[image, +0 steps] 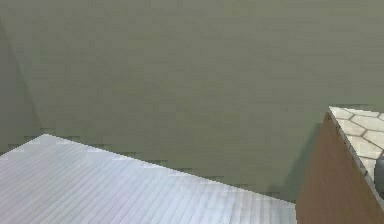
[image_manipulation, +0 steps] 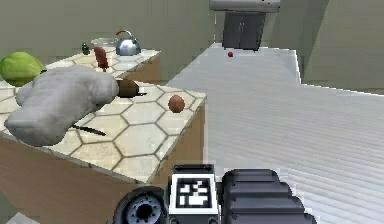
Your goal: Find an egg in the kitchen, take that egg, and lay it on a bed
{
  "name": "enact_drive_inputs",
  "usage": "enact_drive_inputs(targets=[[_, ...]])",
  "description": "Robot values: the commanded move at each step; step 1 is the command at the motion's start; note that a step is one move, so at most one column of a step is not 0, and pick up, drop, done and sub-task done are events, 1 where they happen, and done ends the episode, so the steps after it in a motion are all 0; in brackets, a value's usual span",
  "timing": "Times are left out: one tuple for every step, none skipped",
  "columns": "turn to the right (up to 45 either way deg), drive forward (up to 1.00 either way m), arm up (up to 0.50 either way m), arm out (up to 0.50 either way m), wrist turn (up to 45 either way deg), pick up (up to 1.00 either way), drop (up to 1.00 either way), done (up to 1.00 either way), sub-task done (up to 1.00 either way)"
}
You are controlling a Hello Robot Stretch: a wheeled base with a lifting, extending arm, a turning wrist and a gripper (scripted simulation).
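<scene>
A small brown rounded thing, egg-like in shape point(image_manipulation: 176, 102), lies on the hex-tiled counter point(image_manipulation: 140, 135) near its right edge in the arm side view. At that view's bottom edge sits a white marker square point(image_manipulation: 195, 192) with the arm's dark ribbed bar point(image_manipulation: 262, 196) to its right. The gripper's dark body point(image_manipulation: 145, 210) shows left of the marker, in front of the counter's wooden side. Its fingers are cut off by the picture's edge, so I cannot tell whether it holds anything.
The counter also carries a big pale grey lump point(image_manipulation: 55, 100), a green thing point(image_manipulation: 18, 68) and a dark brown thing point(image_manipulation: 128, 88); a silver kettle stands on a separate counter behind. White ribbed floor point(image_manipulation: 300, 110) runs to a dark appliance point(image_manipulation: 243, 30). The counter's corner point(image: 355, 135) stands at the forward view's right, with a grey wall point(image: 180, 70) ahead.
</scene>
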Motion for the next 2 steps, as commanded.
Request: enact_drive_inputs(targets=[[0.0, 0.0, 0.0, 0.46, 0.0, 0.0, 0.0, 0.0, 0.0], [0.0, 0.0, 0.0, 0.0, 45.0, 0.0, 0.0, 0.0, 0.0]])
